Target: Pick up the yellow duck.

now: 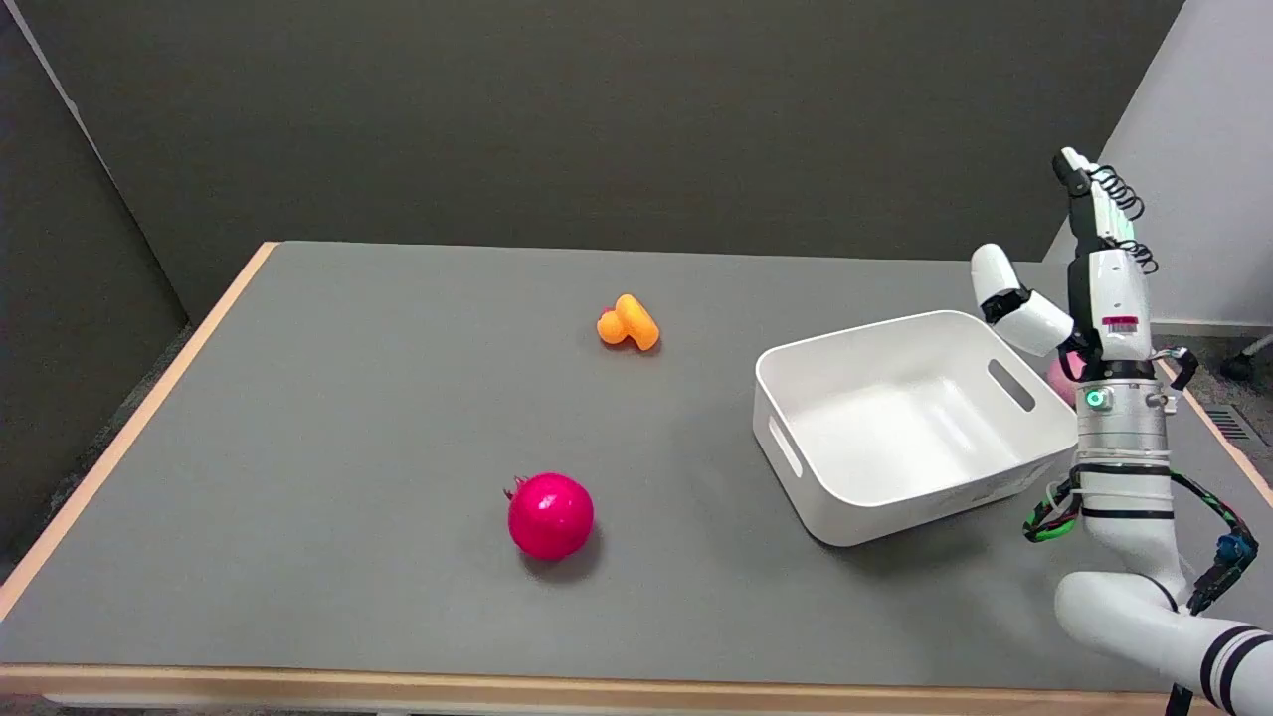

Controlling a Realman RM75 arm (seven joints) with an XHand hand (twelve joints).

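- A grey bench (298,447) with a pale wooden edge fills the view, seen from above its near side, with dark panels behind it.
- The yellow duck (629,323), a small orange-yellow toy, lies tipped on its side on the bench at about 12 o'clock from the centre, toward the far edge, with bare surface all round it.
- A bright pink pomegranate (550,515) sits at about 6 o'clock from the duck, well apart from it, nearer the front edge.
- A white plastic bin (900,492) with slot handles stands at about 4 o'clock from the duck, toward the right side.
- The right robot hand (1079,288) is raised upright at 3 o'clock, just beyond the bin's right wall; its fingers are spread apart and it holds nothing. It is well away from the duck.
- A small pink object (1062,375) peeks out behind the wrist; too little shows to name it.
- Judged from its look, the duck is probably light, hollow and a little soft, with a smooth skin that may slip or roll when nudged.
- The best hold seems to be across the rounded body, thumb on one flank and fingers on the other, rather than on the narrow head or bill.
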